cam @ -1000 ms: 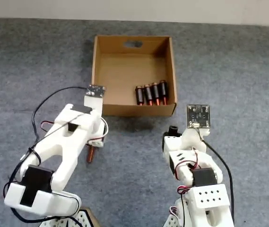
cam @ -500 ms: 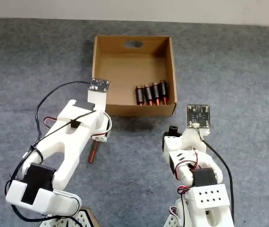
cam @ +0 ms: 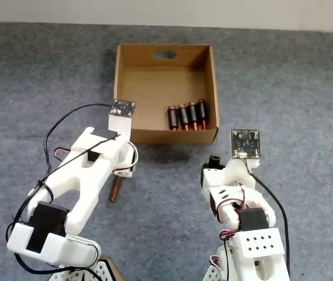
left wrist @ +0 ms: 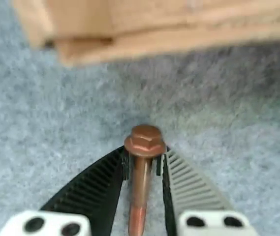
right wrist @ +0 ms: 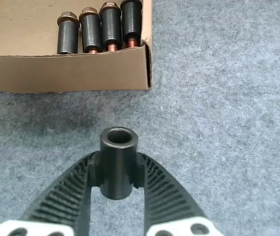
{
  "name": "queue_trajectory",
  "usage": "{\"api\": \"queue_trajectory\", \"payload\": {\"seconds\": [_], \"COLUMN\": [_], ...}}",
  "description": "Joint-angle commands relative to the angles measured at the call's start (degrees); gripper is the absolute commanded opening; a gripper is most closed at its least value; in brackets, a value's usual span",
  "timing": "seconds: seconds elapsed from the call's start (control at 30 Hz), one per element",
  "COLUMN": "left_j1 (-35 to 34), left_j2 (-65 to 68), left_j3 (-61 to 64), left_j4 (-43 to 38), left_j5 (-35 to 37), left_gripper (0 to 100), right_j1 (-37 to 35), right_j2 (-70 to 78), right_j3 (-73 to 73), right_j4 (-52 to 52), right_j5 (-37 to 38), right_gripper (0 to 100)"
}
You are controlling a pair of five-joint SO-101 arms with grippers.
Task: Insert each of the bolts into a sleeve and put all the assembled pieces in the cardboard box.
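Bolt lies on the table with the left hand's part-open fingers on either side just under its head, its long axis in line with the fingers and its head toward the cardboard box. The sleeve is gripped in the right hand, well apart to the right, with its bore likewise opening toward the box. Both are between the box and the near edge of the surface. Four assembled pieces lie in the box's near right corner. The bolt's tip points away from the bore, so one hand probably has to turn.

Soft, even light from above keeps the grey table bright. The cardboard box throws a faint, soft-edged shadow on the table along its near wall, and its inner walls are evenly lit.
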Motion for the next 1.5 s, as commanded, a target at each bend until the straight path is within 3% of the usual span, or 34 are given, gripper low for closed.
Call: {"api": "queue_trajectory", "payload": {"seconds": [0.0,0.1,0.2,0.37,0.6,0.77,1.03,1.17,1.47], "left_j1": [1.1,1.1,1.19,0.75,0.75,1.1,3.12,9.19,21.93], "left_j2": [1.19,2.42,2.42,2.15,-6.46,-16.4,-30.99,-38.9,-55.52], "left_j3": [-1.27,-2.33,-2.59,-3.74,-16.66,-19.21,-16.4,-16.04,-14.9], "left_j4": [-1.23,-1.05,0.44,3.78,21.89,26.11,24.09,17.23,-0.44], "left_j5": [0.35,0.35,0.35,0.35,0.26,0.62,0.62,0.7,0.7], "left_gripper": [13,11,0,1,1,1,1,1,1], "right_j1": [0.48,0.48,0.48,0.48,0.31,0.13,-1.54,-5.49,-6.73], "right_j2": [-0.92,-0.92,-0.92,-1.01,-1.01,-4.44,-26.51,-34.68,-34.33], "right_j3": [-0.22,-0.22,-0.22,-0.22,-0.75,-0.92,3.12,6.37,6.73], "right_j4": [-1.36,-1.36,-1.36,-1.36,-1.36,-1.27,-1.36,-1.36,-1.54], "right_j5": [-0.09,-0.09,-0.09,-0.09,-0.35,-0.53,-0.44,-0.18,-0.18], "right_gripper": [0.6,0.6,0.6,0.6,0.6,0.6,0.6,0.6,0.6]}}
